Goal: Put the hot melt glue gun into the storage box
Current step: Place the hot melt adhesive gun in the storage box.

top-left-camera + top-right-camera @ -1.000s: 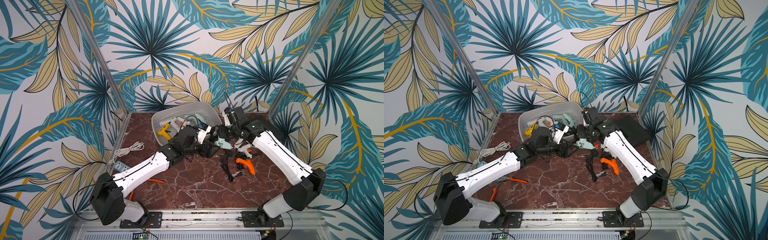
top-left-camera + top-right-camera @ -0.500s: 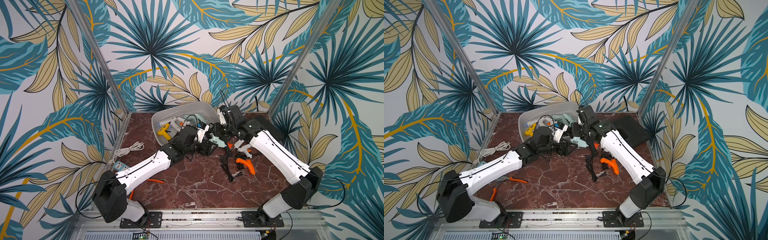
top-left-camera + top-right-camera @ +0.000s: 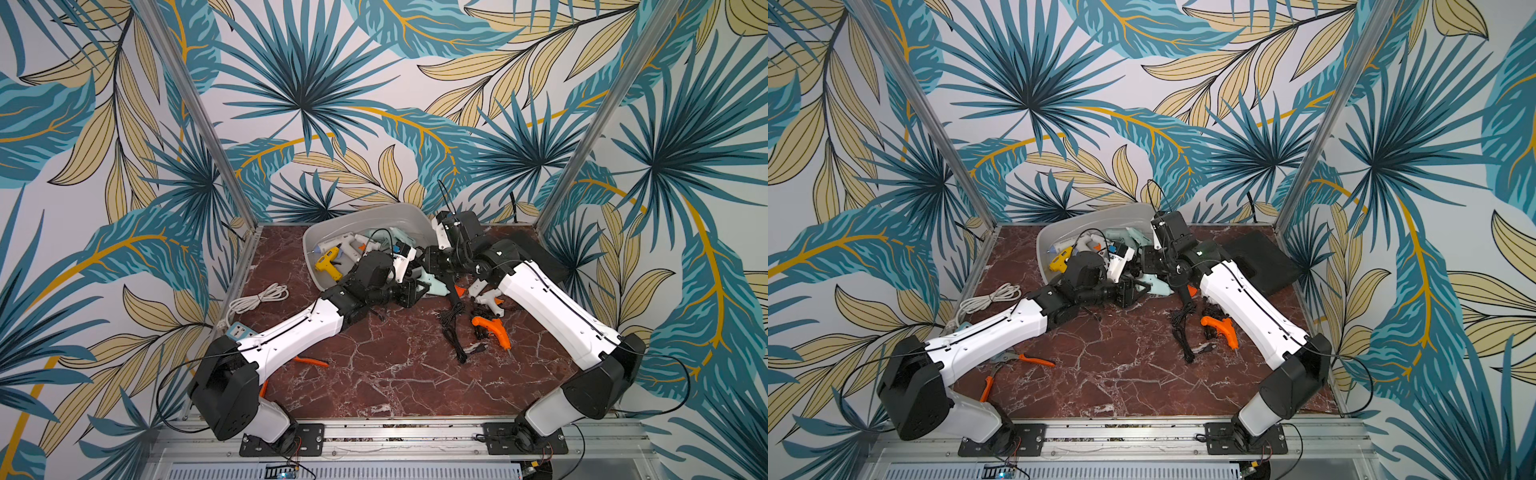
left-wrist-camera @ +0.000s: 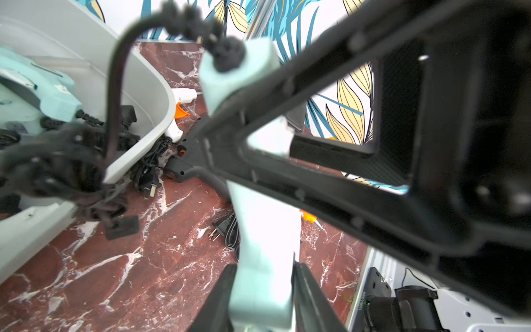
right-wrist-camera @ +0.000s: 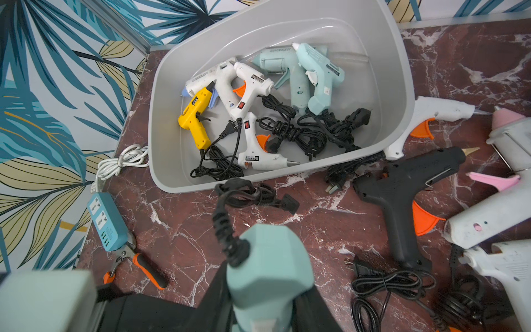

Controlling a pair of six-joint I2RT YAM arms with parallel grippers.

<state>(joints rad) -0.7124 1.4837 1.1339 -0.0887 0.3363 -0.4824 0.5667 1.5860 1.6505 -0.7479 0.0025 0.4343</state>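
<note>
The storage box point(image 3: 374, 216) sits at centre frame, other guns point(image 5: 250, 83) inside. Beside its lower right rim, the left gripper point(image 4: 263, 267) pinches one end of the mint glue gun point(image 3: 434, 286). The right gripper point(image 5: 265, 304) pinches the handle, probably for a handover.

the left arm point(image 3: 299, 328) and right arm point(image 3: 552, 307) have white shells, black joints and thin black cables.

Pwr strip point(image 5: 107, 221) near pliers point(image 5: 143, 267); blk case point(image 3: 1262, 262) apart.

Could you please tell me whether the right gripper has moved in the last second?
Yes, the right gripper has shifted slightly toward the storage box.
</note>
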